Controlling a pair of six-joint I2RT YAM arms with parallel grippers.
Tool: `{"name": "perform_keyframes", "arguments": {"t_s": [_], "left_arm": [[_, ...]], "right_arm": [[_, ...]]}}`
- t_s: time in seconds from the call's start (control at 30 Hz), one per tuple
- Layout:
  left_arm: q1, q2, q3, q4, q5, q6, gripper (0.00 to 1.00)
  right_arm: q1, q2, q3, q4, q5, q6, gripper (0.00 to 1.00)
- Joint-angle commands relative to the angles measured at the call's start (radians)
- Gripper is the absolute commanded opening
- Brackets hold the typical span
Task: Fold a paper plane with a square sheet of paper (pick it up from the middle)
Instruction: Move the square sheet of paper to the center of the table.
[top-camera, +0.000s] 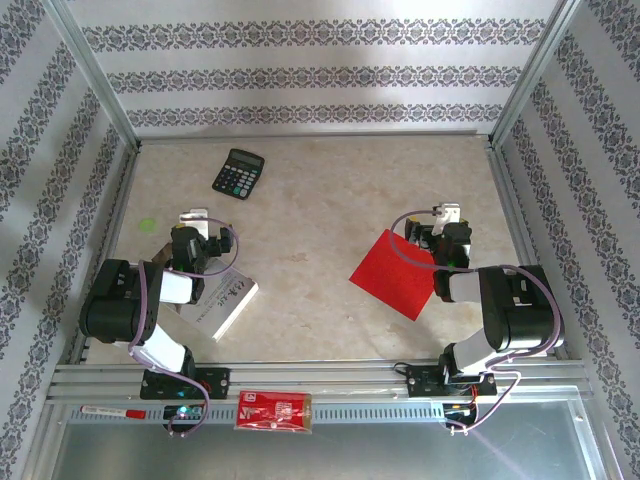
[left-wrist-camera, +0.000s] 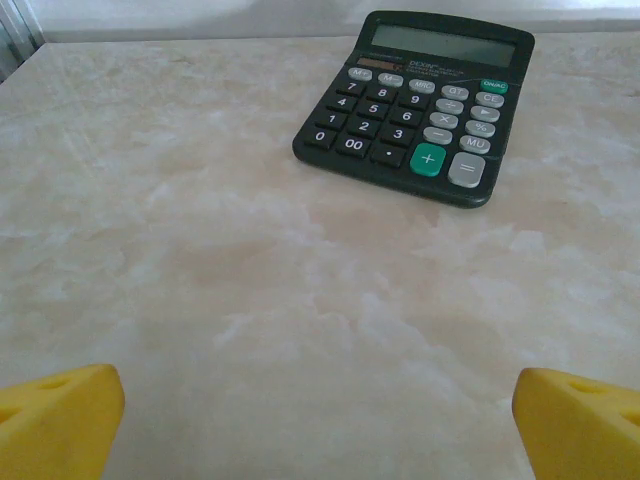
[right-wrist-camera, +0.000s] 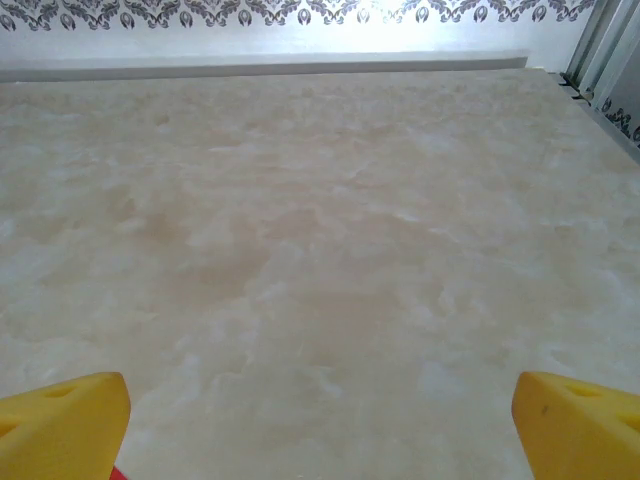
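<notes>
At the near edge, we find a red printed rectangular packet (top-camera: 273, 410) lying on the aluminium rail (top-camera: 400, 378) between the two arm bases.

Just beyond the rail, on the left side of the beige marbled worktop (top-camera: 310, 230), a white printed booklet (top-camera: 228, 302) lies partly beneath the left arm.

On the right side, the square sheet of plain bright red paper (top-camera: 392, 272) lies flat and unfolded. It is turned like a diamond, and its right corner is covered by the right arm.

The left end effector (left-wrist-camera: 320, 428) stands wide open and holds nothing. Its yellow fingertips (left-wrist-camera: 60, 420) sit at either side of its wrist view with bare worktop between them.

The right end effector (right-wrist-camera: 320, 428) is likewise spread wide and empty, and sits over the right corner of the sheet. A red sliver at the bottom edge of its wrist view, beside the left fingertip, is probably the sheet's edge, though too little shows for us to be certain.

Farther back on the left, a black calculator (left-wrist-camera: 415, 105) lies face up ahead of the left end effector and well apart from it.
</notes>
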Motion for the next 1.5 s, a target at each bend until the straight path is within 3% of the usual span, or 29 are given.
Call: {"name": "perform_keyframes", "arguments": {"t_s": [0.0,1.33,1.47], "left_arm": [[0.011,0.0,0.019,0.02,0.016,0.024,1.0],[0.011,-0.001,0.021,0.019,0.022,0.023,1.0],[0.011,-0.003,0.019,0.023,0.008,0.022,1.0]], "right_arm": [[0.008,-0.001,0.019,0.025,0.005,-0.015,0.98],[0.004,-0.002,0.02,0.023,0.002,-0.011,0.98],[0.008,-0.103,0.031,-0.07,0.063,0.002,0.98]]}}
